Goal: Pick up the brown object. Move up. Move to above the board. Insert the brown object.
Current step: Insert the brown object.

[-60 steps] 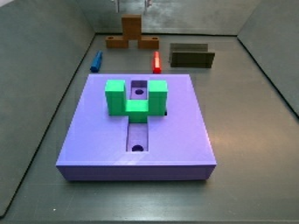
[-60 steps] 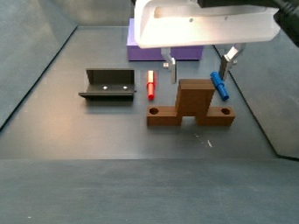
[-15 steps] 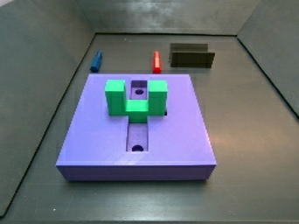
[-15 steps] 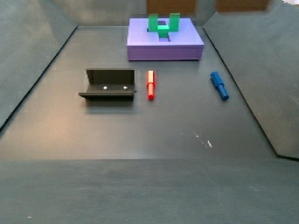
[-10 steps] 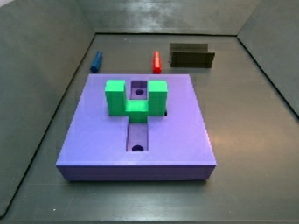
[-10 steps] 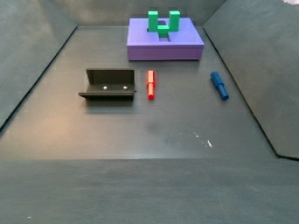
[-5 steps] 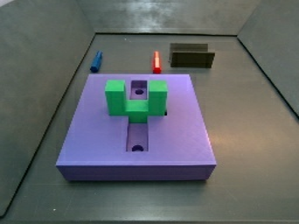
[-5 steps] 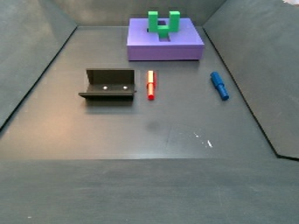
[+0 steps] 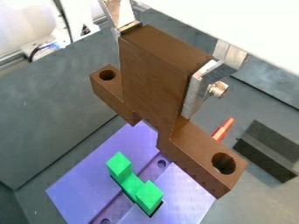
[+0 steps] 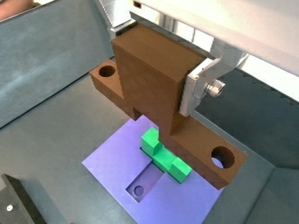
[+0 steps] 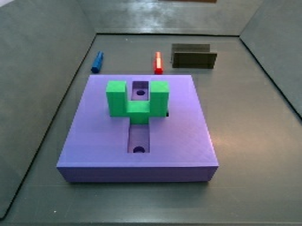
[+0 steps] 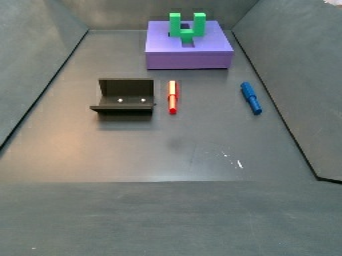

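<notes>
End effector [image 9: 158, 57] out of frame in both side views; seen only in wrist views, clamped on brown object [image 9: 158, 92]. Fingers [image 9: 201, 87] largely in view, pads hidden against wood. Brown object hides part of board [image 10: 152, 171] in both wrist views; board also cut by frame edge [image 9: 93, 188]. Red peg [image 9: 222, 129] half hidden behind brown object. Fixture [image 9: 267, 149] cut by edge. Fixture holes [image 12: 123, 99] small but visible.
</notes>
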You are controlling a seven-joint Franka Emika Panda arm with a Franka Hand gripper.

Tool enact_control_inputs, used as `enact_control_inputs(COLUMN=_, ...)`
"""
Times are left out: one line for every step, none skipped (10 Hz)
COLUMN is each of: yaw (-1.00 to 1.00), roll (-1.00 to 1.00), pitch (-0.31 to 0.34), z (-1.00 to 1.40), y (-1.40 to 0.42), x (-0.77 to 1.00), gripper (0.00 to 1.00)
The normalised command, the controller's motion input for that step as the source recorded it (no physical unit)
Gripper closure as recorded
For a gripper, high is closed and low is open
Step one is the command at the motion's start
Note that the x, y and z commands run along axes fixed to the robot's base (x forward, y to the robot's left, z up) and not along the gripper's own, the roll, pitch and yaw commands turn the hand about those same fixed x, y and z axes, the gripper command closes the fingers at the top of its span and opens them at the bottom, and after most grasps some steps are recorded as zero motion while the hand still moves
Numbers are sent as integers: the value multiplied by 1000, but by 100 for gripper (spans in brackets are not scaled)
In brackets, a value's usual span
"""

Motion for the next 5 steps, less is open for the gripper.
enact_control_inputs(yaw=251, roll=0, pitch=-17, z=-363, y=0, x=109, gripper=100)
enact_control_inputs(yaw=9, roll=0, pitch=0, z=-294, y=0, x=37, gripper=100)
enact_control_inputs(yaw=-209, roll=-30, pitch=-14, z=-191, y=-6, x=0, gripper=100)
enact_control_inputs(yaw=-663, roll=-27, pitch=-1, z=-106, y=-11, x=-43, gripper=100)
enact_control_inputs(yaw=-774, roll=-6, pitch=0, z=-34, y=0, x=-126, gripper=100)
